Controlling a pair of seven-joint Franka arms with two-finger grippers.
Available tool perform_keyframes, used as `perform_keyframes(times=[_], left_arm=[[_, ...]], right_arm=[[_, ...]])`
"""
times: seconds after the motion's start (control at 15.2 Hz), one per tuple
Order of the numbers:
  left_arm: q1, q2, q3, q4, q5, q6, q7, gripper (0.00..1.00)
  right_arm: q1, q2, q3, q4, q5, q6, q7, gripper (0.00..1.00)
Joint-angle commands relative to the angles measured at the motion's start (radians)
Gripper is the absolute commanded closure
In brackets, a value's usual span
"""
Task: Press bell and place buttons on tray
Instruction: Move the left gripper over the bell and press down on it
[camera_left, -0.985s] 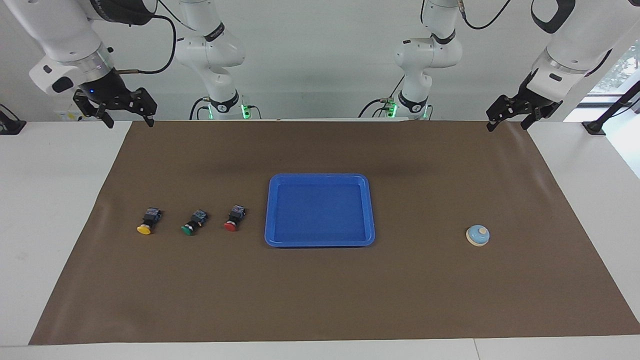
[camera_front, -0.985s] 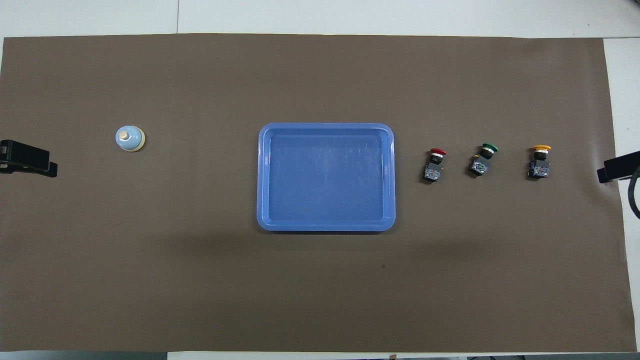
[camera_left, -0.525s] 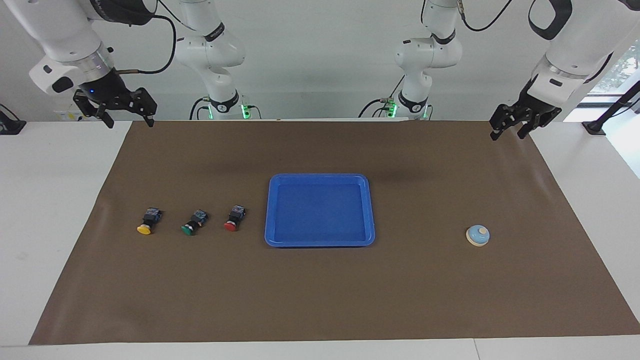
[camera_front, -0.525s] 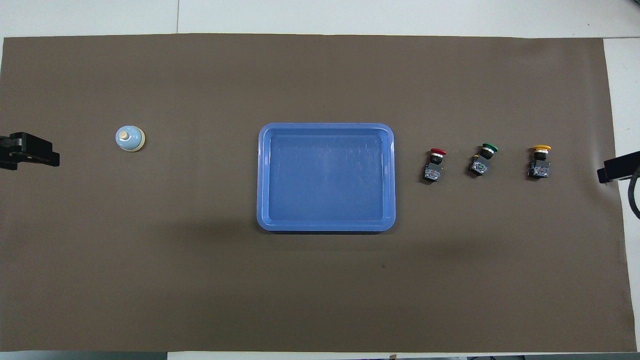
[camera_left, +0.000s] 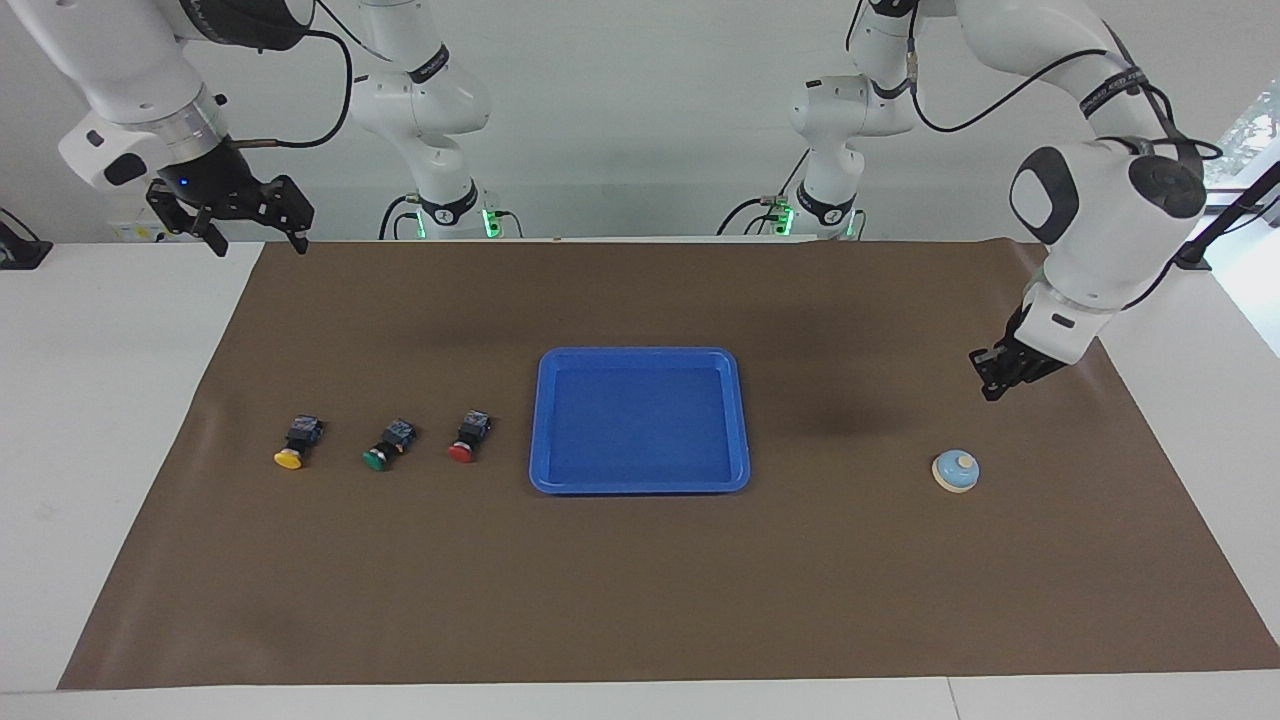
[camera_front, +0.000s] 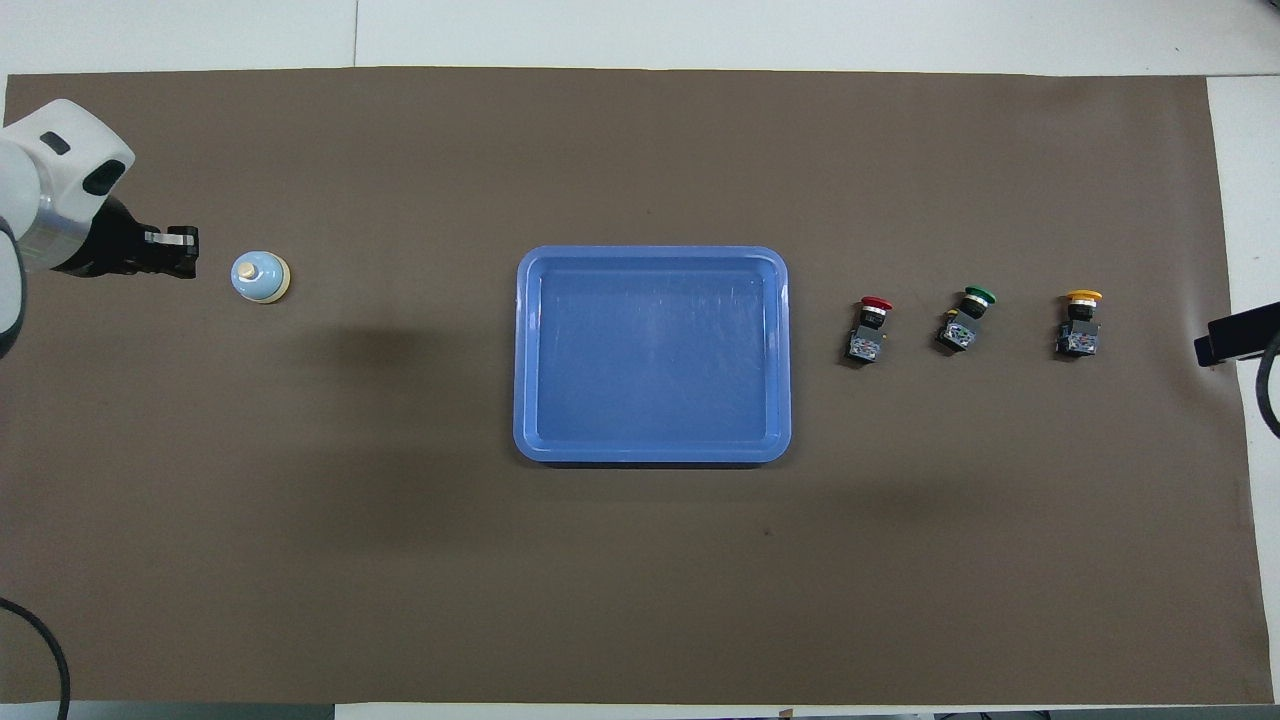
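Note:
The light-blue bell (camera_left: 955, 471) stands on the mat toward the left arm's end; it also shows in the overhead view (camera_front: 260, 276). My left gripper (camera_left: 991, 386) hangs in the air beside the bell, apart from it, and shows in the overhead view (camera_front: 186, 256). The blue tray (camera_left: 640, 420) lies empty mid-table (camera_front: 652, 355). The red button (camera_left: 468, 437), green button (camera_left: 388, 445) and yellow button (camera_left: 295, 443) lie in a row beside the tray toward the right arm's end. My right gripper (camera_left: 255, 238) waits open and empty, raised over the mat's corner by its base.
A brown mat (camera_left: 640, 600) covers most of the white table (camera_left: 90, 400). The buttons also show in the overhead view: red (camera_front: 868, 328), green (camera_front: 965, 318), yellow (camera_front: 1078, 324). Only the right gripper's tip (camera_front: 1215, 348) shows there.
My left arm has swung out from its raised spot by its base and come down to just beside the bell. The right arm, bell, tray and buttons have not moved.

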Motion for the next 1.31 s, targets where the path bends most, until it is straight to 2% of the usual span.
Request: perform_keyframes(times=[0.0, 0.59, 1.05, 1.25], left_arm=[[-0.001, 0.034, 0.003, 0.006, 0.024, 0.055, 0.008, 1.00], [0.012, 0.139, 0.003, -0.011, 0.024, 0.191, 0.009, 1.00], [0.026, 0.169, 0.003, -0.020, 0.024, 0.230, 0.014, 1.00], [0.024, 0.163, 0.003, -0.134, 0.024, 0.367, 0.009, 1.00]], right_arm=[[-0.008, -0.022, 0.002, -0.023, 0.017, 0.004, -0.016, 0.00], [-0.016, -0.022, 0.000, -0.023, 0.017, 0.004, -0.016, 0.00], [-0.007, -0.022, 0.000, -0.023, 0.017, -0.004, -0.016, 0.00], [-0.004, -0.022, 0.002, -0.023, 0.017, -0.007, -0.016, 0.00]])
